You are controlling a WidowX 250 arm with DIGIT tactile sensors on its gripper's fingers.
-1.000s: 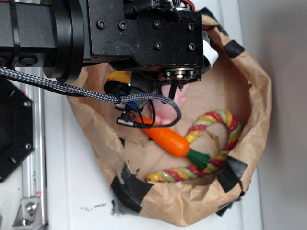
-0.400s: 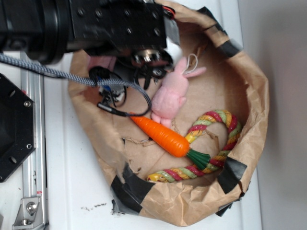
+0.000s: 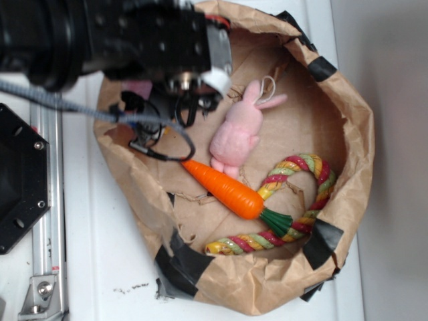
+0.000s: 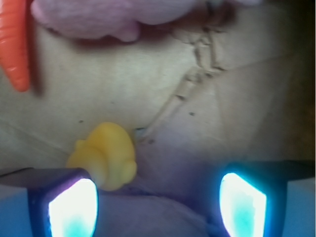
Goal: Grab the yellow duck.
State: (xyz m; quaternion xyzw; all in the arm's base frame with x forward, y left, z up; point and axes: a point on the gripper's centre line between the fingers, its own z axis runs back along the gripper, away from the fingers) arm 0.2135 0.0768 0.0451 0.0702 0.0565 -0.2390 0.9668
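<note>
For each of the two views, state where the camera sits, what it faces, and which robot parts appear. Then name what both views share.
Exterior: above, looking down into the paper bag; the black arm shows.
Wrist: on the arm, facing the bag floor; open pincer frames the duck.
Shared: bunny, carrot.

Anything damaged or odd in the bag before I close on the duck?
The paper bag is torn and patched with black tape along its rim. In the wrist view the yellow duck sits off-centre, against one side of the open gripper.
</note>
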